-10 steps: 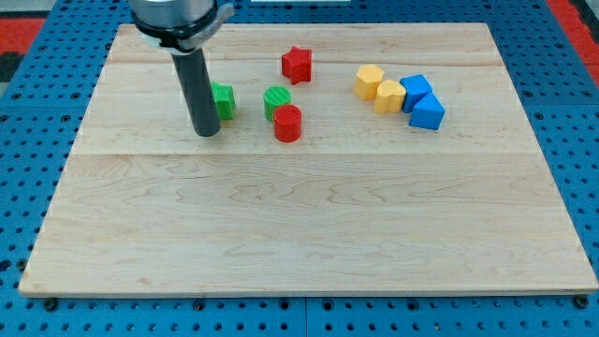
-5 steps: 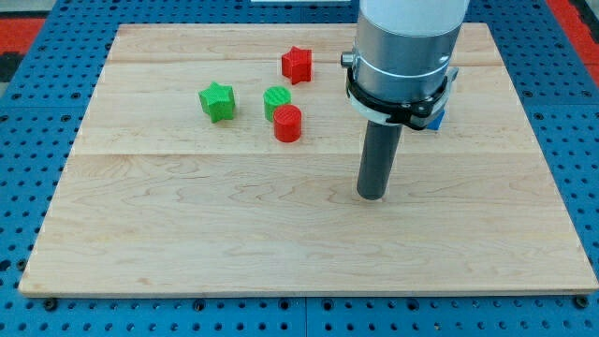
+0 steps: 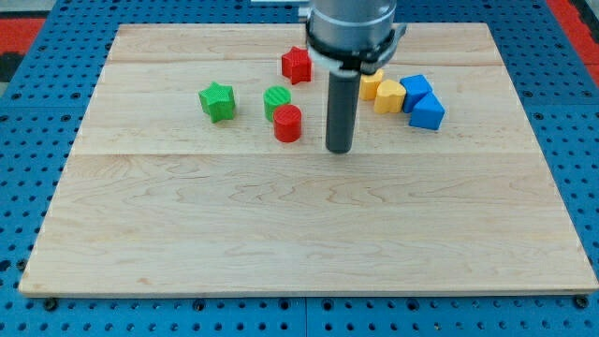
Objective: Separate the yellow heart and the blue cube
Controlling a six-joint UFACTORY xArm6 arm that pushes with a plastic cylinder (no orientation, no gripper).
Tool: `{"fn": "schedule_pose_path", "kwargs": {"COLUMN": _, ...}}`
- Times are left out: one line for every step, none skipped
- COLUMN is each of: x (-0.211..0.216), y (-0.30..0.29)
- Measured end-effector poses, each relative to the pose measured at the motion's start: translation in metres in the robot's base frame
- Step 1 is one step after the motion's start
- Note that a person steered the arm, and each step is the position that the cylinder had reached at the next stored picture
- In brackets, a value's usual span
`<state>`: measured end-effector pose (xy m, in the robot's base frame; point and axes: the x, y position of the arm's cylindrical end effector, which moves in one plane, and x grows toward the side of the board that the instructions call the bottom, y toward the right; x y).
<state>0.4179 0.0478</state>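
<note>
Blue perforated metal base plate (image 3: 28, 187) frames the scene, and on it lies a large pale wooden board (image 3: 309, 234) made of joined planks. Above the board hangs the grey cylindrical arm housing (image 3: 351, 23), from which the straight dark rod (image 3: 341, 108) drops down; the arm carries no pincer at all, only this rod, so it has hold of nothing. My tip (image 3: 340, 150) rests on bare wood, between the red blocks on the view's left and the yellow and blue cluster on the view's right, touching none of them.

That cluster sits near the board's top right. The blue cube (image 3: 416, 89) touches the yellow heart (image 3: 389, 96) on its left, and a second blue block with a sloped top (image 3: 428, 112) sits just below the cube, against it. Another yellow block (image 3: 372, 84) is partly hidden behind the rod; its shape cannot be made out.

To the left of my tip stands a red cylinder (image 3: 287, 123), touching a green rounded block (image 3: 277, 100) above it. A red star (image 3: 297, 64) lies further up, and a green star (image 3: 217, 101) sits apart at the left.
</note>
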Motion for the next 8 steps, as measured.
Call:
{"fn": "schedule_pose_path", "kwargs": {"x": -0.025, "y": 0.007}}
{"fn": "schedule_pose_path", "kwargs": {"x": -0.035, "y": 0.029}}
{"fn": "schedule_pose_path", "kwargs": {"x": -0.015, "y": 0.049}}
{"fn": "schedule_pose_path", "kwargs": {"x": -0.032, "y": 0.076}}
{"fn": "schedule_pose_path", "kwargs": {"x": -0.059, "y": 0.074}}
{"fn": "schedule_pose_path", "kwargs": {"x": -0.09, "y": 0.074}}
{"fn": "schedule_pose_path", "kwargs": {"x": -0.114, "y": 0.074}}
{"fn": "schedule_pose_path", "kwargs": {"x": -0.09, "y": 0.047}}
